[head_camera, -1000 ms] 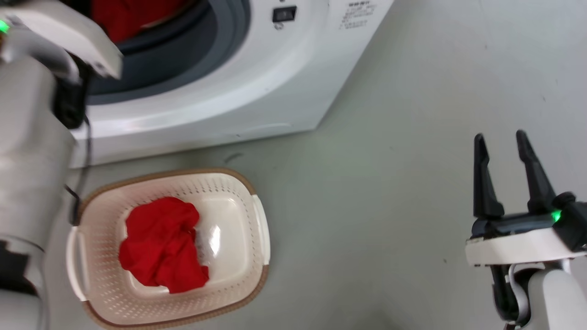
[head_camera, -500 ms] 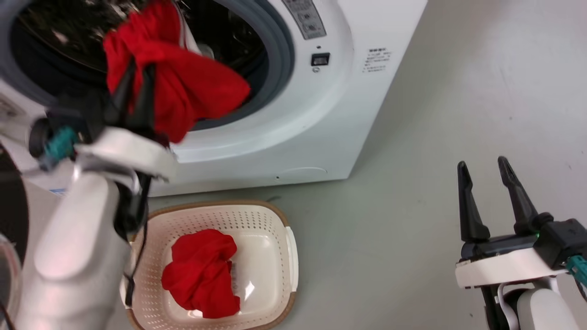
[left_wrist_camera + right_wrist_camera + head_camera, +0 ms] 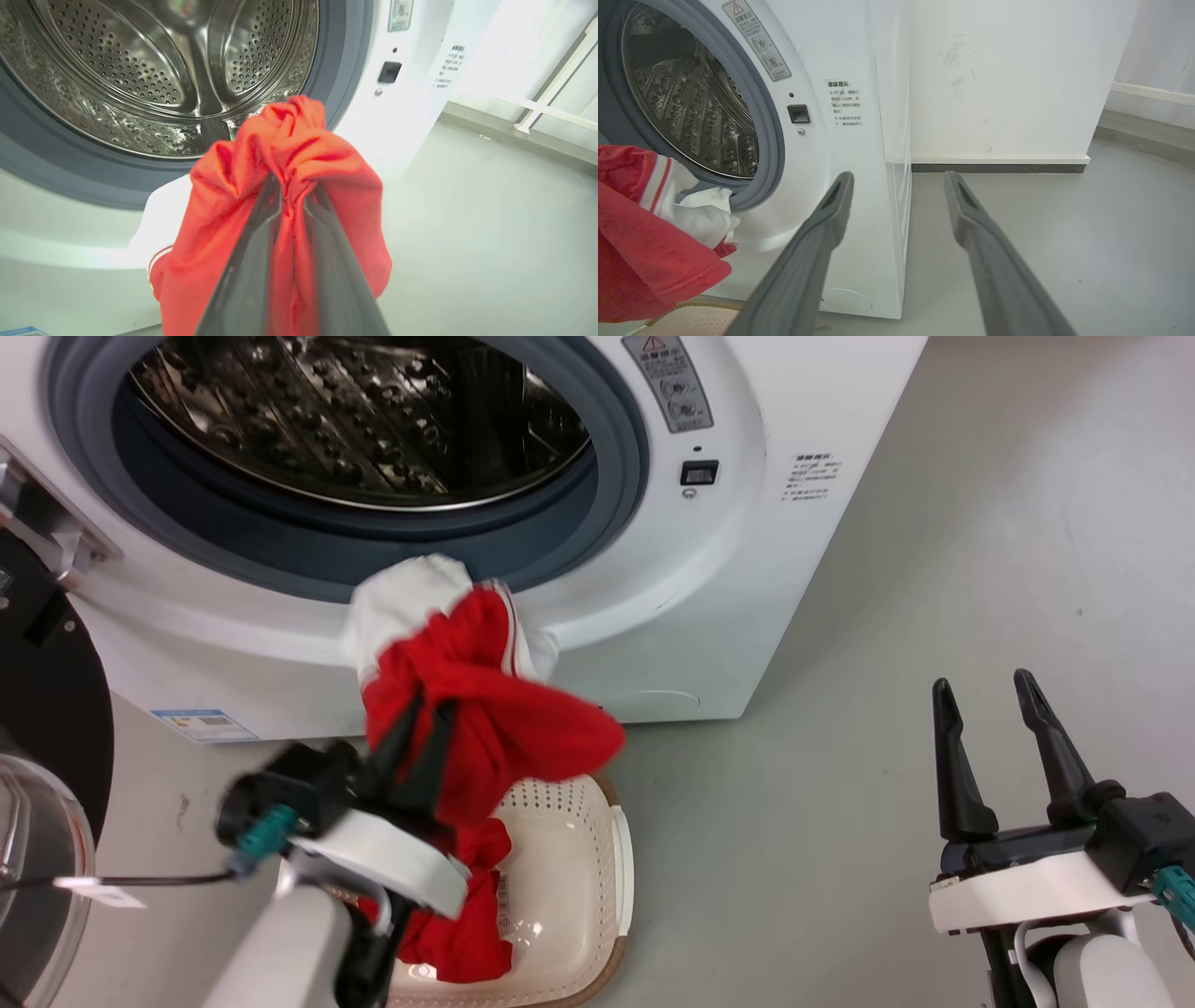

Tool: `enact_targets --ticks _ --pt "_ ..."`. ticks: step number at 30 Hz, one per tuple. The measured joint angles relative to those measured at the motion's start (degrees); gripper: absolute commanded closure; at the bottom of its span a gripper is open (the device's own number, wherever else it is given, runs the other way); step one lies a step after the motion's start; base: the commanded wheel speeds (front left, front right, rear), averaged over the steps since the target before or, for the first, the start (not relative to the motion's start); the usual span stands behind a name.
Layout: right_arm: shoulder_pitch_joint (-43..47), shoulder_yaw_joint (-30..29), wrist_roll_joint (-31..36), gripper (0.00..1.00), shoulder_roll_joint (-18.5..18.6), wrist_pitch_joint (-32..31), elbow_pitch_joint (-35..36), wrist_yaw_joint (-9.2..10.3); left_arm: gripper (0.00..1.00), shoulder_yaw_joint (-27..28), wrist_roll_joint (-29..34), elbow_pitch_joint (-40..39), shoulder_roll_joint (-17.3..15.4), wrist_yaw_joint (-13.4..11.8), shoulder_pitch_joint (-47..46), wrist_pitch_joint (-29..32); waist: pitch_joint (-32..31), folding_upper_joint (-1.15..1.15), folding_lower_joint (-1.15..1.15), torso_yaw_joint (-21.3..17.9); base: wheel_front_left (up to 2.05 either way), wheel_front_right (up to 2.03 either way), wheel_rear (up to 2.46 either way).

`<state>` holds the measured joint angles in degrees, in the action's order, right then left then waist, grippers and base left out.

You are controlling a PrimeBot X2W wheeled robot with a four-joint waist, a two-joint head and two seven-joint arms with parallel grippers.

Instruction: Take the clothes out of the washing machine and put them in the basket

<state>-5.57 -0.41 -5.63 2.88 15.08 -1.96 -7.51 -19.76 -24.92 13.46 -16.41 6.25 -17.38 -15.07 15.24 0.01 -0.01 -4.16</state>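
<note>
We log the basket (image 3: 579, 859) on the floor (image 3: 840, 756) just before the washing machine (image 3: 728, 616); one garment (image 3: 523, 728) before the machine, above the basket; another garment (image 3: 462, 933) inside the basket.

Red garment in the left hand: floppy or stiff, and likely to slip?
Probably floppy: the red garment drapes and bunches around the left hand. Likely light, held by one narrow pinch. Slipping seems unlikely; fabric is wedged between its fingers.

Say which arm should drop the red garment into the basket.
Left. The left gripper is shut on the red garment above the basket; the right gripper is open, off to the side.
</note>
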Motion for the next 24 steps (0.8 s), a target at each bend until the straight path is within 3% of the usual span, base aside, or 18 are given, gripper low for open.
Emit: enact_targets --ticks 9,24 --pt "-1.62 0.05 0.57 0.0 0.0 0.01 0.57 0.0 1.0 -5.41 -0.05 10.51 2.47 1.04 -0.28 0.0 4.98 0.0 0.01 -0.61 0.0 0.0 0.0" --pt "-6.16 0.21 -1.1 0.0 0.01 0.0 2.67 0.0 1.0 -11.78 0.45 26.96 1.69 1.15 -12.62 0.0 18.88 0.0 0.01 -4.24 0.0 0.0 0.0"
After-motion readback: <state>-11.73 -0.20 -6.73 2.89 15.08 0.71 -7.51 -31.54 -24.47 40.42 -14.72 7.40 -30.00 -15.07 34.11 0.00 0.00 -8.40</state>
